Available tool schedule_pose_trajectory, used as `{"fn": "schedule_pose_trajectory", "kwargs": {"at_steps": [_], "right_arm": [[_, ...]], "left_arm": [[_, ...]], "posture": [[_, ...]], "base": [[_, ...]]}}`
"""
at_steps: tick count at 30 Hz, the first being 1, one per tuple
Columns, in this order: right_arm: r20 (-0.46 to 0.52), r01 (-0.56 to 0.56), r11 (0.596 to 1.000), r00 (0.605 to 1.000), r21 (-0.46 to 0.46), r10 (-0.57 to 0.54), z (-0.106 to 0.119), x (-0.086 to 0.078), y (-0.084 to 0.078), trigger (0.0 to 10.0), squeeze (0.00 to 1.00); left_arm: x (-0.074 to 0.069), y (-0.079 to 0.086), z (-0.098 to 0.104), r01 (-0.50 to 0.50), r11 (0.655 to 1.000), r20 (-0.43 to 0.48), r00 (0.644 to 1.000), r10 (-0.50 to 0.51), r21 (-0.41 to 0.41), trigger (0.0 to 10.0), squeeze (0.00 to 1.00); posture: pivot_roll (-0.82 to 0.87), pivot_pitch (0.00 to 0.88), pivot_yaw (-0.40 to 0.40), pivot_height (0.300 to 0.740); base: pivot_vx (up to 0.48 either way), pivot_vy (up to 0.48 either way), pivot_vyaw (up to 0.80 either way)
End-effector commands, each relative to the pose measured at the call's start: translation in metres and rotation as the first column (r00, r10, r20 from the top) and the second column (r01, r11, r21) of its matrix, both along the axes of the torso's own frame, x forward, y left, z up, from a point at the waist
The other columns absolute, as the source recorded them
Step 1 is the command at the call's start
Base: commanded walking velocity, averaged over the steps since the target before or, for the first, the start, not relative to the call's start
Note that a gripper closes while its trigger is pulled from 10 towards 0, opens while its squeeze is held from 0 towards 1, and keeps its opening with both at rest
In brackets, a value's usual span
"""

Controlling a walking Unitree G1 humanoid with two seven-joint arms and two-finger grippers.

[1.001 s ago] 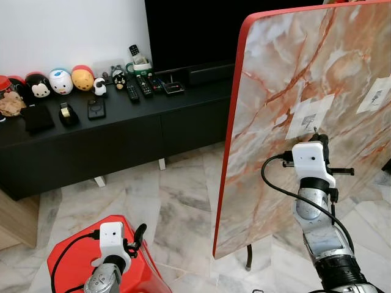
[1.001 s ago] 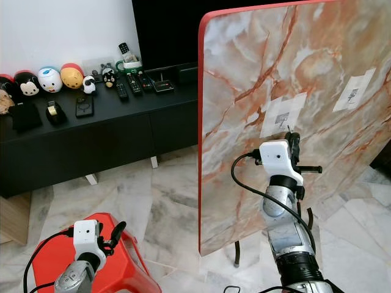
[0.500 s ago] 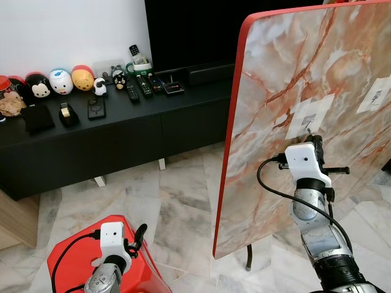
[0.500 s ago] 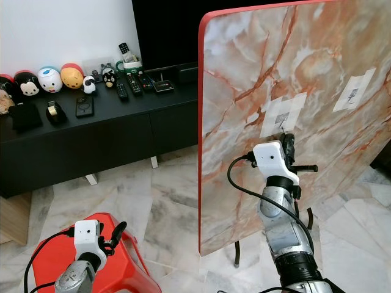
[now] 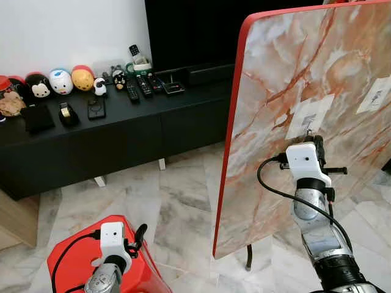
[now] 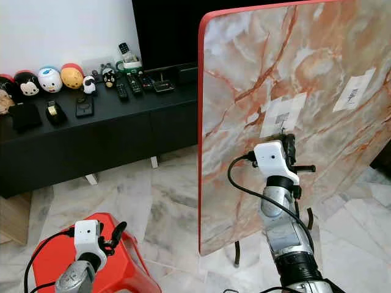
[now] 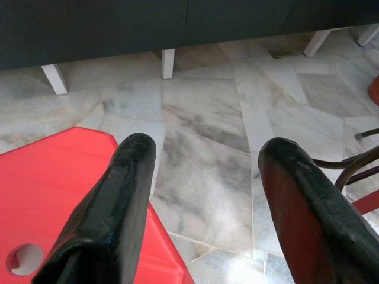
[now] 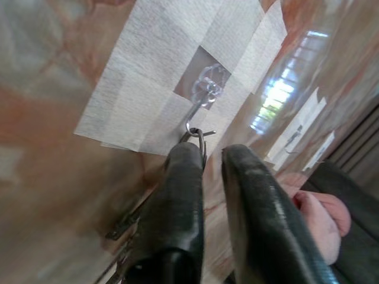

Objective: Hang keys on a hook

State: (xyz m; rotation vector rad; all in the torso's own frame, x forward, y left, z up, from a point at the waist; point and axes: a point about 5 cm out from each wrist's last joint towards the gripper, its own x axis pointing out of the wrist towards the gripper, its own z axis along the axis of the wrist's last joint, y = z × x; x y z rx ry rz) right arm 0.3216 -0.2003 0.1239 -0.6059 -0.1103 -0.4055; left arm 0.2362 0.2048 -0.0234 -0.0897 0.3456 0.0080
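Reaching up to the tipped marble counter (image 5: 287, 73), the right claw (image 8: 204, 157) sits just below the clear hook (image 8: 204, 89), fingers slightly parted beside the keys (image 8: 198, 137), whose ring touches the hook's tip. Well apart from the hook, the left claw (image 7: 204, 160) hovers above a red stool (image 7: 53, 189), fingers spread and empty.

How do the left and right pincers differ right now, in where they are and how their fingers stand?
The left pincer hangs low over the red plastic stool with fingers spread wide and nothing between them. The right pincer is raised to the orange-veined marble-pattern tabletop, fingers nearly together, its tips by the metal key ring at the clear stick-on hook. Both have long black fingers.
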Motion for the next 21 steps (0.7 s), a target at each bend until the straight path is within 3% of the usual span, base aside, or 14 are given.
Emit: {"fn": "schedule_pose_trajectory", "kwargs": {"at_steps": [1, 4, 5, 6, 7, 11, 16, 17, 20, 21], "right_arm": [[0.026, -0.028, 0.999, 0.999, 0.017, 0.027, 0.005, -0.002, 0.001, 10.0, 0.94], [0.048, -0.106, 0.993, 0.993, 0.045, 0.104, 0.005, -0.005, 0.009, 10.0, 0.9], [0.048, -0.131, 0.99, 0.991, 0.055, 0.129, 0.004, -0.006, 0.011, 10.0, 0.54], [0.043, -0.157, 0.986, 0.987, 0.05, 0.155, 0.003, -0.007, 0.013, 10.0, 0.11], [0.035, -0.183, 0.982, 0.983, 0.054, 0.181, 0.001, -0.009, 0.015, 10.0, 0.0], [0.008, -0.303, 0.938, 0.952, 0.168, 0.306, -0.012, -0.018, 0.022, 10.0, 0.0], [-0.03, -0.38, 0.91, 0.921, 0.167, 0.389, -0.022, -0.036, 0.026, 10.0, 0.0], [-0.083, -0.395, 0.897, 0.905, 0.199, 0.417, -0.035, -0.047, 0.029, 10.0, 0.0], [-0.107, -0.387, 0.893, 0.902, 0.229, 0.418, -0.043, -0.054, 0.029, 10.0, 0.0], [-0.148, -0.333, 0.9, 0.912, 0.282, 0.383, -0.054, -0.061, 0.025, 10.0, 0.0]], "left_arm": [[-0.003, -0.002, -0.003, 0.004, 1.0, -0.011, 1.0, -0.004, -0.001, 10.0, 0.0], [-0.003, -0.003, -0.003, 0.003, 1.0, -0.014, 1.0, -0.003, -0.002, 10.0, 0.0], [-0.004, -0.003, -0.004, 0.002, 1.0, -0.015, 1.0, -0.002, -0.002, 10.0, 0.0], [-0.004, -0.003, -0.004, 0.002, 1.0, -0.016, 1.0, -0.002, -0.002, 10.0, 0.0], [-0.004, -0.003, -0.004, 0.002, 1.0, -0.017, 1.0, -0.002, -0.002, 10.0, 0.0], [-0.004, -0.004, -0.004, 0.0, 1.0, -0.017, 1.0, -0.001, -0.004, 10.0, 0.0], [-0.005, -0.003, -0.005, -0.006, 1.0, -0.019, 1.0, 0.005, -0.004, 10.0, 0.0], [-0.007, -0.001, -0.006, -0.01, 1.0, -0.023, 1.0, 0.01, 0.0, 10.0, 0.0], [-0.007, 0.001, -0.006, -0.012, 1.0, -0.026, 1.0, 0.012, 0.002, 10.0, 0.0], [-0.008, 0.002, -0.006, -0.013, 1.0, -0.027, 1.0, 0.013, 0.004, 10.0, 0.0]], "posture": [[-0.02, 0.016, -0.042, 0.74], [-0.03, 0.022, -0.048, 0.74], [-0.03, 0.022, -0.048, 0.74], [-0.03, 0.022, -0.048, 0.74], [-0.03, 0.022, -0.048, 0.74], [-0.03, 0.028, -0.051, 0.74], [-0.03, 0.036, -0.057, 0.74], [-0.02, 0.04, -0.057, 0.74], [-0.02, 0.04, -0.055, 0.74], [-0.02, 0.041, -0.054, 0.74]], "base": [[0.0, 0.0, 0.0], [0.0, 0.0, 0.0], [0.0, 0.0, 0.0], [0.0, 0.0, 0.0], [0.0, 0.0, 0.0], [0.0, 0.0, 0.0], [0.0, 0.0, 0.0], [0.0, 0.0, 0.0], [0.0, 0.0, 0.0], [0.0, 0.0, 0.0]]}}
